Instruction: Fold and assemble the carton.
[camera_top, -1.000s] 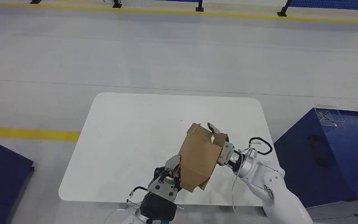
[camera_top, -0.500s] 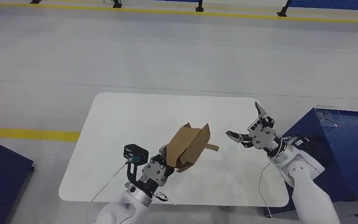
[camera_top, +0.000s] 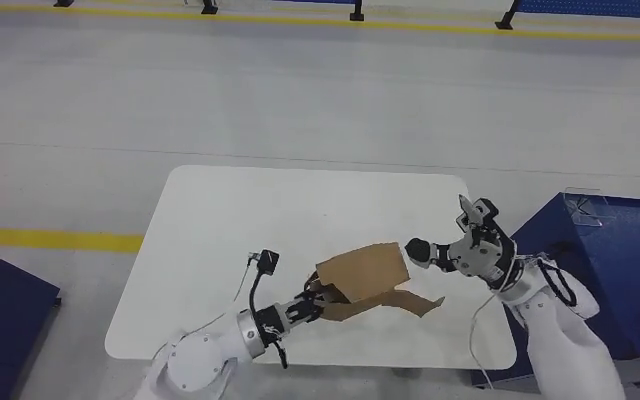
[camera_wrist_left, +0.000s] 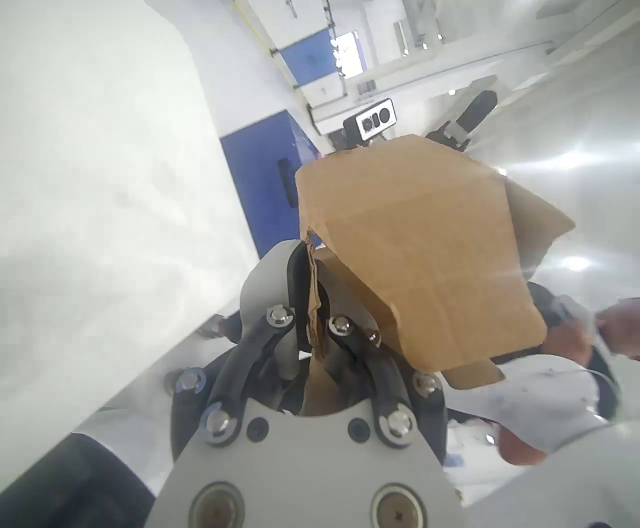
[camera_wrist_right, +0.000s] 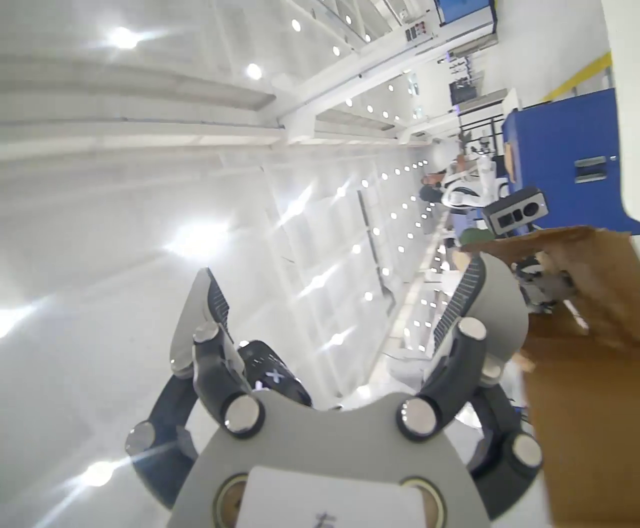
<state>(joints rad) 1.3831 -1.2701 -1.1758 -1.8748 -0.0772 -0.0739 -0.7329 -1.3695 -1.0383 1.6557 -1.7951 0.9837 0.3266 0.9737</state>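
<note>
The left gripper pinches one end of the box. The box stretches away toward the right gripper, whose jaws gape wide with nothing inside, just beside the far end.

The left arm lies low at the near left, forearm stretched toward the middle. The left tool is clamped on one edge of the carton, with its fingers pinched together. The right arm comes in from the right with its wrist raised. The right tool is spread wide and grips nothing, one finger just beside the carton's end.
</note>
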